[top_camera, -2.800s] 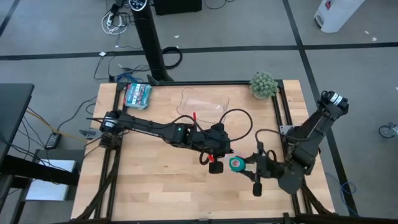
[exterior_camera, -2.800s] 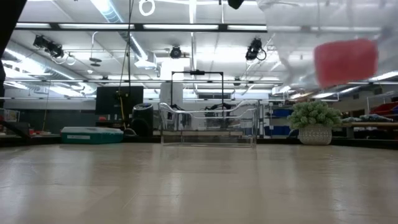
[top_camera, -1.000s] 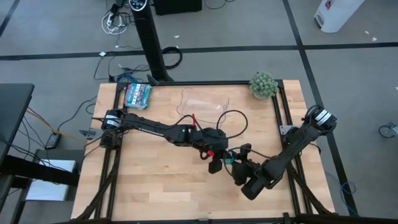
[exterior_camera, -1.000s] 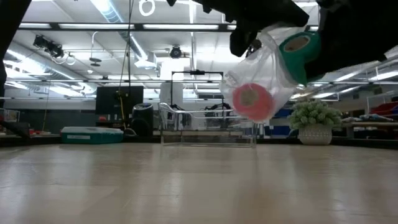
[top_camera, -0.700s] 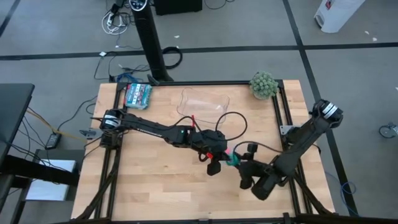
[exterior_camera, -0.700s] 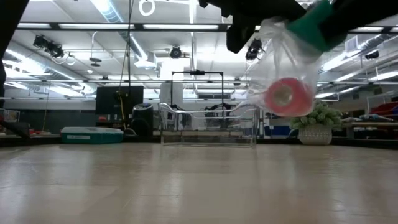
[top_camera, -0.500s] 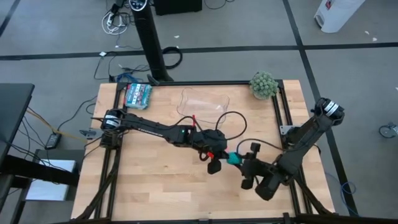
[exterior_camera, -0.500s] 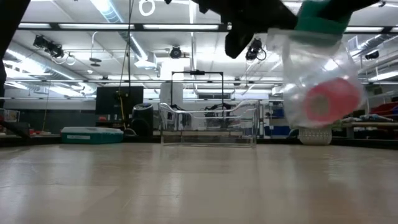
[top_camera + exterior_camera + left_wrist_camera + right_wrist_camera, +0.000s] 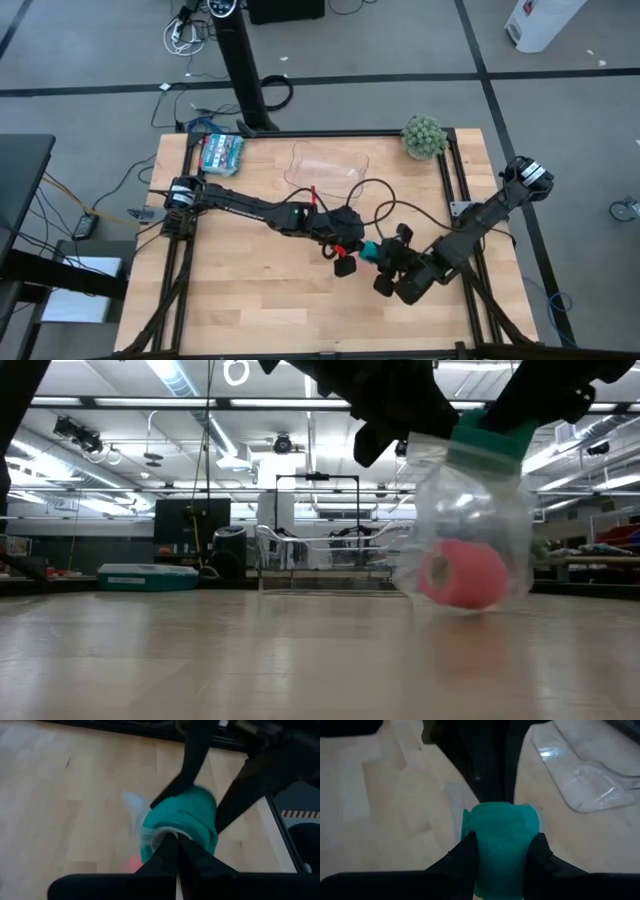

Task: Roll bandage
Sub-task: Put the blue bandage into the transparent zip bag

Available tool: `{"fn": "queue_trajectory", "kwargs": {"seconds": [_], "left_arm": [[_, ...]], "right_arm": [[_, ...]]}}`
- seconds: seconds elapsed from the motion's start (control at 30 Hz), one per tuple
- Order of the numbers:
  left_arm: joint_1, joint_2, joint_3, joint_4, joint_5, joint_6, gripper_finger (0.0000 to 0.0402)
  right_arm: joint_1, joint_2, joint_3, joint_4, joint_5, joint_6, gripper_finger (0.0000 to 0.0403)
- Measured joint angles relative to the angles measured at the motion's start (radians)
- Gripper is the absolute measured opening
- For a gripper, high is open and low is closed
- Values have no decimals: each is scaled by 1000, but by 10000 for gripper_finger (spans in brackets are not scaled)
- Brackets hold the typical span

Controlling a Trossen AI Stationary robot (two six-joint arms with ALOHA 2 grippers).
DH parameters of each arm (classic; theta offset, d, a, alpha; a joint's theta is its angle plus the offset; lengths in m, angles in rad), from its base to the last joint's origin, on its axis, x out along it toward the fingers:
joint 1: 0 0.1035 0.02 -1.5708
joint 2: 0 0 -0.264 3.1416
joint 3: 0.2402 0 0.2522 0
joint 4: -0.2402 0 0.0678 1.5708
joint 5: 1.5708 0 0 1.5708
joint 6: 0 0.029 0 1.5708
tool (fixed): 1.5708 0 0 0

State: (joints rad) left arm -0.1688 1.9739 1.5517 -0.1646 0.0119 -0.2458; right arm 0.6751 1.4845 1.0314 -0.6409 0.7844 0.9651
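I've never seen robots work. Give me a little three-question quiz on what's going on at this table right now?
1. True or false: the right gripper grips the teal bandage roll.
2. What pink thing sits in the clear plastic bag?
A. a roll
B. a cup
C. a glove
3. Fill in: the left gripper pinches the ____ of the bag.

Key: 1 true; 2 A, the pink roll; 3 edge.

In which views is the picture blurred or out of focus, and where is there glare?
Left wrist view: bandage and right gripper's fingers smeared. Right wrist view: bandage soft-edged, glare on the clear tray. Low view: clear bag hazy, ceiling lights bright. High view: sharp, evenly lit.
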Motion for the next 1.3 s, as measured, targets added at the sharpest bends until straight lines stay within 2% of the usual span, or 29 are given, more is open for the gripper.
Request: {"fn": "queue_trajectory", "kwargs": {"seconds": [0.07, 0.17, 0.3, 0.43, 0.53, 0.67, 0.87, 1.17, 1.3], "left_arm": [[-2, 0, 0, -4, 6, 1, 5], [-5, -1, 0, 19, 8, 0, 5], [-9, -5, 0, 3, 21, -1, 5], [-17, -4, 0, 4, 31, -1, 5], [-14, -4, 0, 16, 29, -2, 5], [-21, -7, 2, 16, 35, -20, 7], [-23, -7, 4, 72, 15, -21, 9], [-34, -7, 10, 192, 40, -47, 7], [-39, -6, 8, 168, -2, -31, 7]], "right_arm": [[-5, 0, -2, 39, -40, -79, 112], [-6, -3, -2, 15, 0, -84, 108], [-23, -3, -3, 50, -31, -149, 109], [-52, -3, -3, 84, -147, -173, 108], [-55, -3, -3, 74, -109, -168, 106], [-44, -8, -4, 119, -126, -211, 106], [-19, -65, -4, 59, -137, -157, 102], [93, -217, -1, 16, -137, -85, 92], [109, -230, -1, -33, -146, -31, 91]]}}
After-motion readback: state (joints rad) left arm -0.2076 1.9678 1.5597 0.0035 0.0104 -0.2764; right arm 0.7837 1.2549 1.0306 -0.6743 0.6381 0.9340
